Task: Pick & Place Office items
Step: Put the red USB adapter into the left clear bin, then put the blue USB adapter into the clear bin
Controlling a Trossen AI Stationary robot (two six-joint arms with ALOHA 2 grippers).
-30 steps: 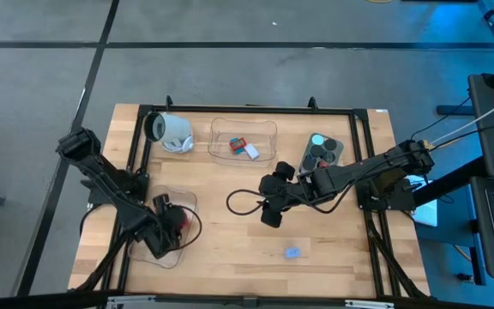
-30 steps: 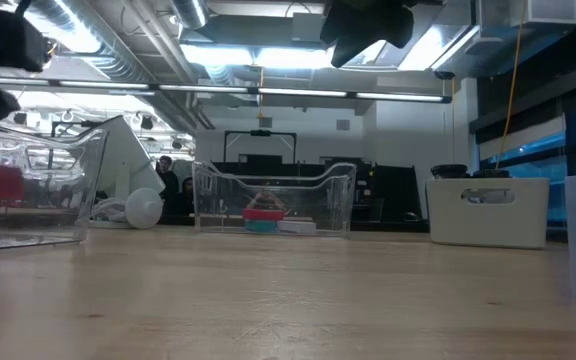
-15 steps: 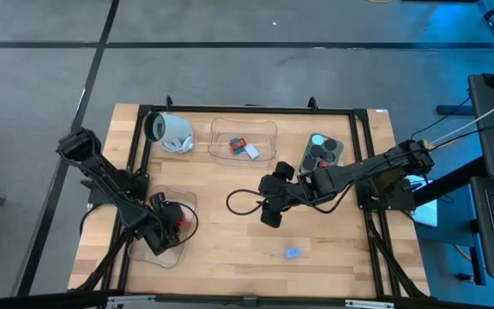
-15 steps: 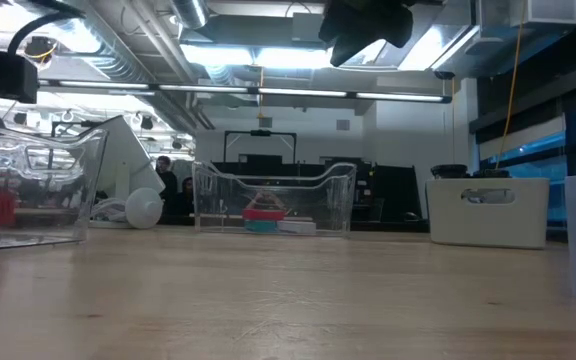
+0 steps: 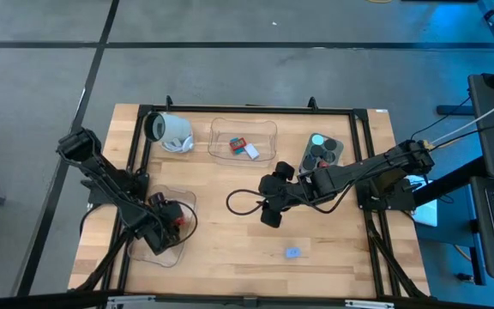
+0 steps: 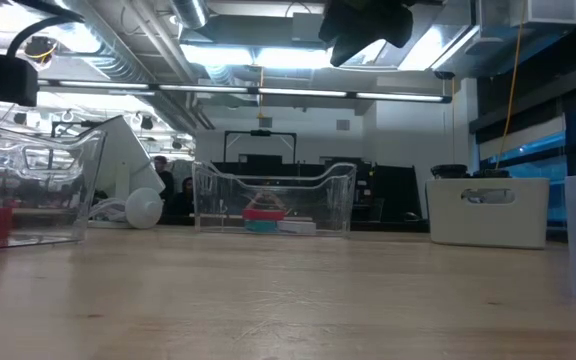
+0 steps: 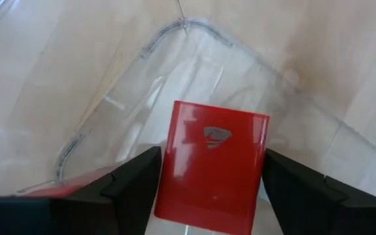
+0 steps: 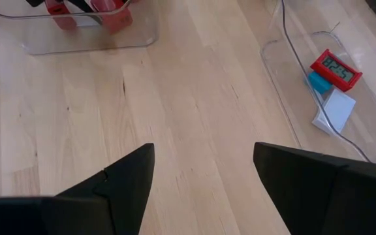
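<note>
Flanking red block (image 7: 214, 166): left gripper (image 7: 207, 179), clear tray (image 7: 175, 72).

My wooden table (image 5: 230, 240) is carrying two clear trays (image 5: 243, 142), a white mug (image 5: 171, 131) lying on its side and a grey tub (image 5: 322, 151). A small blue piece (image 5: 292, 252) is lying alone near the front edge.

Saw a glossy red block (image 7: 212, 166) in a clear tray (image 7: 142, 59), black fingers (image 7: 136, 179), pale wood table (image 8: 175, 130).
</note>
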